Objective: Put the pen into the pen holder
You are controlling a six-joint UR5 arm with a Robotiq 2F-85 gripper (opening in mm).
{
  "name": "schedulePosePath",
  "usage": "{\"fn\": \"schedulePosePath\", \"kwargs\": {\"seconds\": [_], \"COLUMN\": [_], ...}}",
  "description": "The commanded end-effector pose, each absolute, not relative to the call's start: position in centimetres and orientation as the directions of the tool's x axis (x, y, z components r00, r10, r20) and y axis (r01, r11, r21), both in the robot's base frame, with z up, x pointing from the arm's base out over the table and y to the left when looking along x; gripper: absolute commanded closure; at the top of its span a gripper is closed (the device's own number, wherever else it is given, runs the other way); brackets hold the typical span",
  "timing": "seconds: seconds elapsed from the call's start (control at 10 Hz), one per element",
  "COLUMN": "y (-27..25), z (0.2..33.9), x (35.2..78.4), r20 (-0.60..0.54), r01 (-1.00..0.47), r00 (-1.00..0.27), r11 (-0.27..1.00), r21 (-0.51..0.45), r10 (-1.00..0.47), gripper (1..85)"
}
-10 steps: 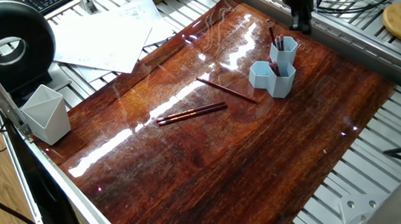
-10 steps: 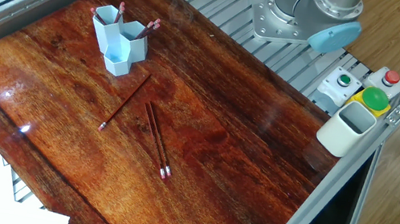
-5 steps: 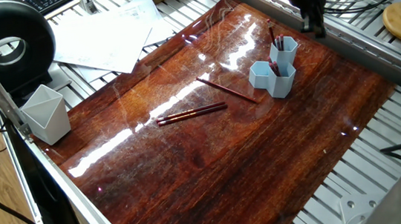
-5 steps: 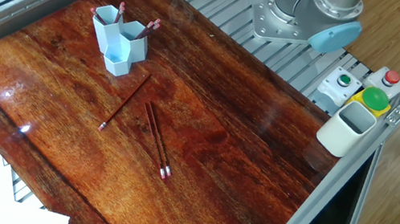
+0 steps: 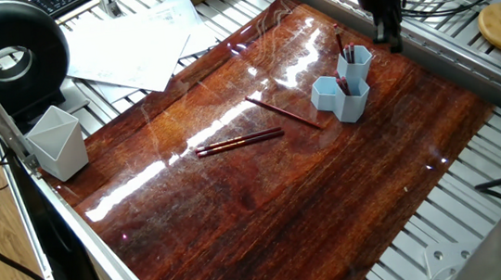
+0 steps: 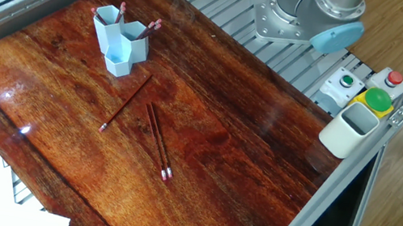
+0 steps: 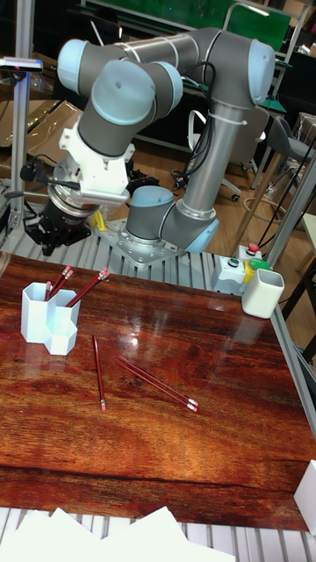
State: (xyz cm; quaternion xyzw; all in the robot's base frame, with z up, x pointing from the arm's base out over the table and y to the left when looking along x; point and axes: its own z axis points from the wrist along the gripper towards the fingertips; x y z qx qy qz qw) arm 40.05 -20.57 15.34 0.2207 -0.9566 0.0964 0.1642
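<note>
Tool [image 5: 386, 34] beside pen holder [image 5: 344, 84], seemingly empty.

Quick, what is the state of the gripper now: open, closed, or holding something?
Gripper: holding nothing, beside the pen holder; whether the fingers are open or closed cannot be told.

A robotics lab: a UR5 arm [image 7: 158, 79] bolted to an aluminium-profile bench [image 6: 226, 14], emergency-stop button box [image 6: 370, 88] alongside.
</note>
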Motion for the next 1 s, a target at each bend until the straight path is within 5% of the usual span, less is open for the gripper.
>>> {"fn": "schedulePosePath", "kwargs": {"seconds": [0.0, 0.4, 0.9], "y": [-19.6, -17.9, -18.7], "z": [14.8, 14.3, 15.3], "x": [41.4, 42.3, 41.1], "r20": [0.297, 0.235, 0.306], "r01": [-0.504, -0.515, -0.509], "r00": [-0.836, -0.837, -0.826], "r11": [0.860, 0.856, 0.859], "r21": [-0.081, -0.037, -0.044], "r10": [-0.462, -0.494, -0.474], "gripper": [84.7, 84.7, 84.7]}}
